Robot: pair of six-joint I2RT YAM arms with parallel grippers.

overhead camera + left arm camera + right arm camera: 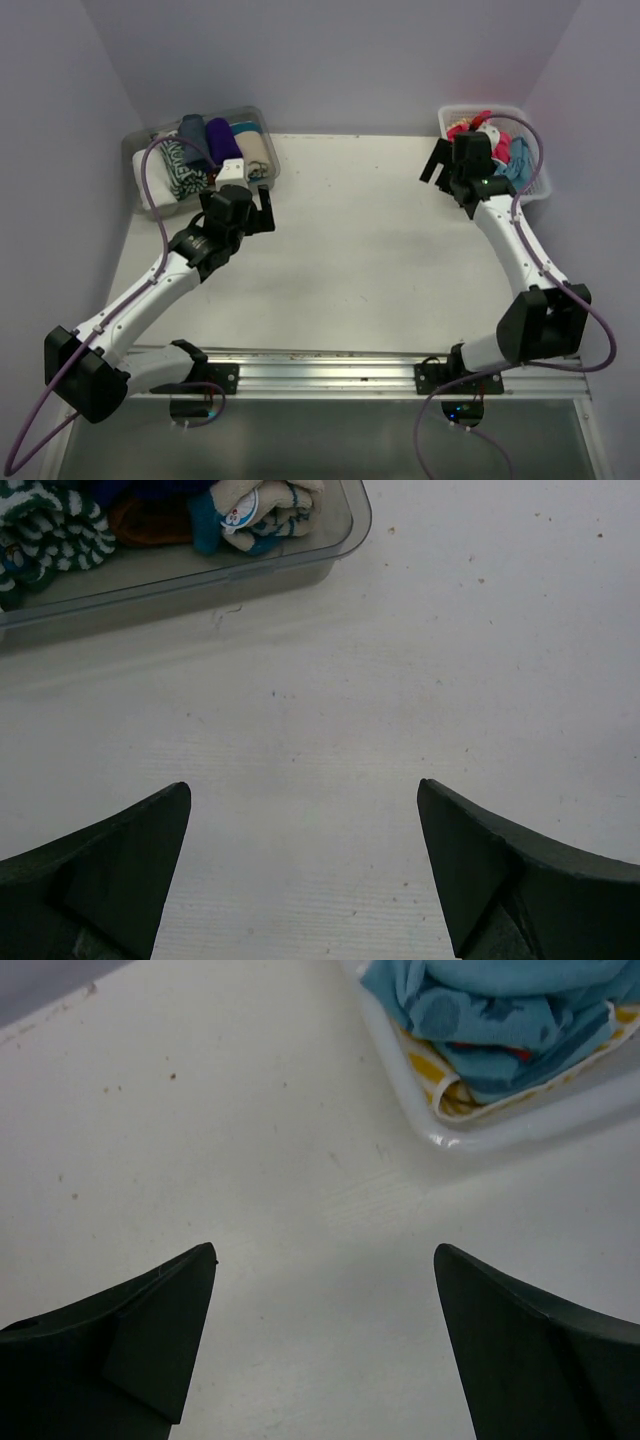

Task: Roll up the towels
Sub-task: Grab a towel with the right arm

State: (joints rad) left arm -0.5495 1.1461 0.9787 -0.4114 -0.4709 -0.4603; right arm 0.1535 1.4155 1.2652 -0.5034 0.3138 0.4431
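Loose towels lie heaped in the white lattice basket (542, 185) at the back right: a hot pink towel (466, 127) and a light blue towel (519, 160). In the right wrist view the light blue towel (500, 1010) lies over a mustard-yellow towel (432, 1072). Several rolled towels (205, 150) sit in the clear tray (255, 115) at the back left. My right gripper (438, 170) (325, 1255) is open and empty over bare table just left of the basket. My left gripper (262, 208) (303, 800) is open and empty over bare table just in front of the tray.
The tray's front wall (200, 580) crosses the top left of the left wrist view, with a green-and-white striped roll (40, 530) and a cream roll (265, 510) inside. The basket's rim (420, 1110) is near my right fingers. Purple walls enclose the white table (360, 250).
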